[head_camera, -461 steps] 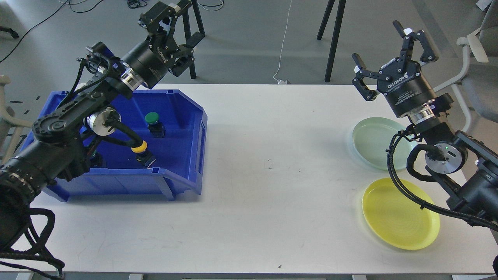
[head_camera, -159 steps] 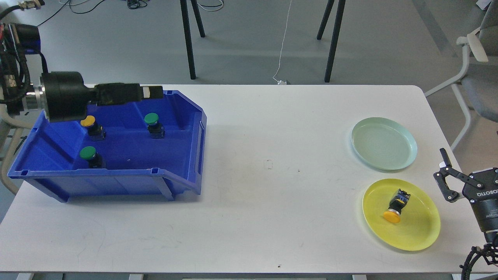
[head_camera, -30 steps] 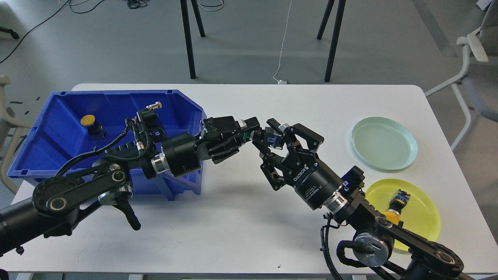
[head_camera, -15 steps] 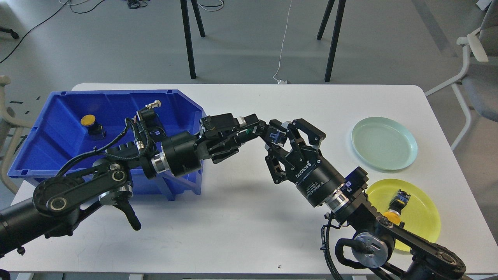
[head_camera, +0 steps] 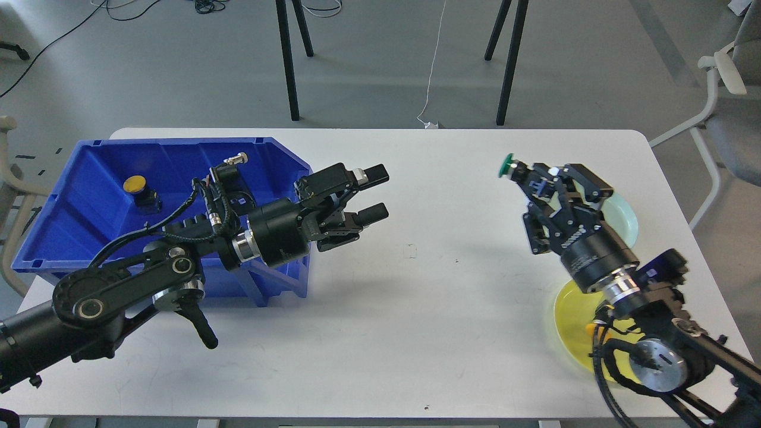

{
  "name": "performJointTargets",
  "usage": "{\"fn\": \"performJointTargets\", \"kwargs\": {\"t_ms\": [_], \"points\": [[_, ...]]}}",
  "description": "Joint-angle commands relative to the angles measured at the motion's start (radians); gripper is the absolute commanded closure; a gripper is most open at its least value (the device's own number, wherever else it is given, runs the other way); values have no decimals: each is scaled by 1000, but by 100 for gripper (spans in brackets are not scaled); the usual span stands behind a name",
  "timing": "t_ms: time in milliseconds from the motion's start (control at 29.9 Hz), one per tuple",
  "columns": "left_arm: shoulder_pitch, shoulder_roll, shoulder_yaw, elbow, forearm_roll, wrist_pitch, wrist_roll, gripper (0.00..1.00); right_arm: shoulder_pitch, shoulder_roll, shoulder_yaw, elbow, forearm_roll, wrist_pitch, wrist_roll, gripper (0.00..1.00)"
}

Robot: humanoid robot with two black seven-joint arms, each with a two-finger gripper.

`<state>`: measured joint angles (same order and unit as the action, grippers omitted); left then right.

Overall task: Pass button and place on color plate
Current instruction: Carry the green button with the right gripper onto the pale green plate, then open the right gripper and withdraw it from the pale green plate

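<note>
My right gripper (head_camera: 542, 183) is shut on a green-capped button (head_camera: 507, 166) with a blue body and holds it above the table, just left of the pale green plate (head_camera: 624, 221). My left gripper (head_camera: 376, 191) is open and empty over the table, right of the blue bin (head_camera: 89, 202). A yellow-capped button (head_camera: 134, 185) sits in the bin's back left. The yellow plate (head_camera: 569, 315) lies at the front right, mostly hidden by my right arm; only a sliver of the yellow button (head_camera: 590, 326) on it shows.
The table's right edge and a grey chair (head_camera: 734, 101) are close behind my right arm. Black stand legs (head_camera: 288, 65) stand on the floor beyond the table's far edge.
</note>
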<state>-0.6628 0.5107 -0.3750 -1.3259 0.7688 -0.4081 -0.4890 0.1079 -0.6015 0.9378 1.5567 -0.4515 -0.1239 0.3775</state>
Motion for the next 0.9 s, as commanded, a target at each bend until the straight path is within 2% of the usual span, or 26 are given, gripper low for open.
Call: {"fn": "performJointTargets", "kwargs": {"t_ms": [0,67,167,367,501,601,635,668,835,868], "points": [[3,0,-10,2,0,-1,0,1,-4,-188,-22,-151,-57,-97,-32,100],[3,0,-12,7,0,-3,0,1,16,-221,-77,-242,-155,-140,-42,100],[3,0,-12,8,-2,-3,0,1,87,-208,-160,-339,-266,-163,-55,100],[3,0,-10,8,-2,-3,0,1,278,-83,-327,-542,-308,-165,-97,100],[3,-1,-12,8,-2,-3,0,1,435,6,-526,-708,-322,-165,-98,100],[3,-1,-10,8,-2,-3,0,1,484,31,-608,-735,-320,-161,-94,99],[3,-1,-12,8,-2,-3,0,1,487,31,-614,-733,-319,-158,-94,96],[3,-1,-12,8,-2,-3,0,1,489,32,-616,-731,-320,-158,-94,88],[3,-1,-12,8,-2,-3,0,1,489,43,-613,-727,-316,-161,-91,39],[5,-1,-12,8,-2,-3,0,1,487,46,-611,-727,-314,-163,-89,33]]}}
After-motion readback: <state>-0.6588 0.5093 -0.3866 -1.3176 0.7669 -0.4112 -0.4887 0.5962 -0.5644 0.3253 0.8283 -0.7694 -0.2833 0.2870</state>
